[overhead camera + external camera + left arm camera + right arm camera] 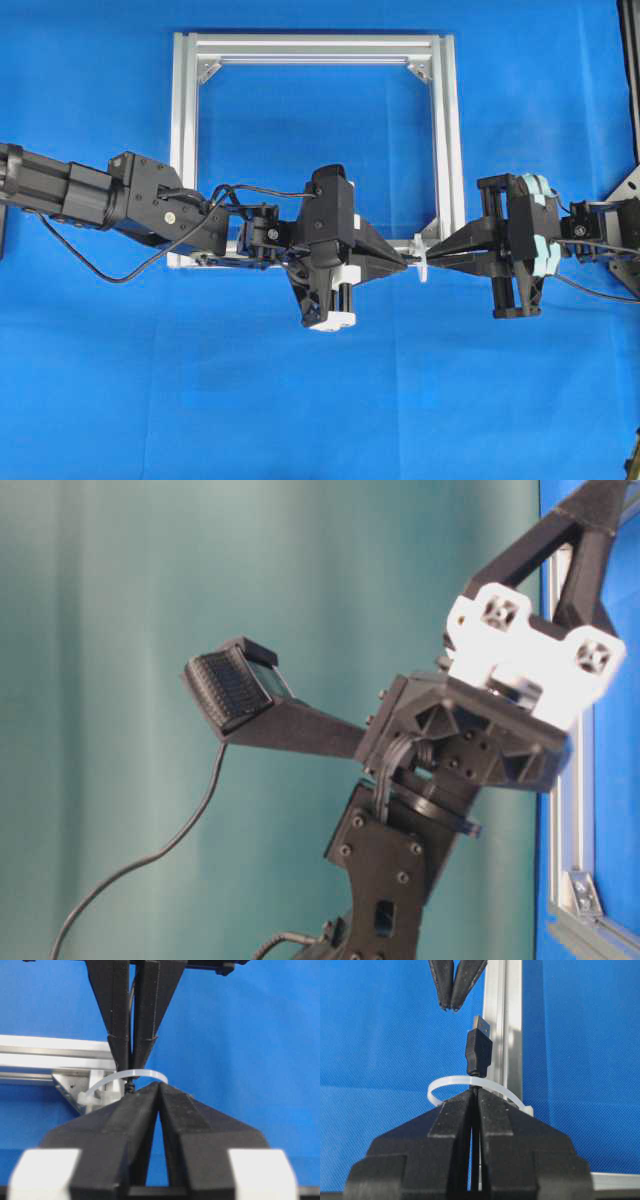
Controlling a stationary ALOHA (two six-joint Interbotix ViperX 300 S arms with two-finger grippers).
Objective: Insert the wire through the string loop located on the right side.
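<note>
Blue cloth surface (320,400), lit evenly, carrying a square silver aluminium frame (184,120) in the upper middle of the overhead view. Item one: the wire (479,1052), seen in the right wrist view as a black plug with a metal tip standing up just above centre, its body passing through the string loop (451,1081); the plug end lies wholly beyond the loop on the far side, so the threading itself looks done. Item two: the string loop, a thin white band arching over the wire just above the right gripper (474,1095), fixed to the frame bar at lower right of the frame's outline in the overhead view. Right gripper: fingers pressed together on the wire just below the loop, holding it. Left gripper (452,1006): at the top of the right wrist view, fingers drawn almost together, tips just above and left of the plug and clear of it, holding nothing visible; in its own wrist view its fingers (130,1115) show only a narrow slit. Remaining, by judgement: the left gripper takes the plug and draws more wire through, and the right lets go.
</note>
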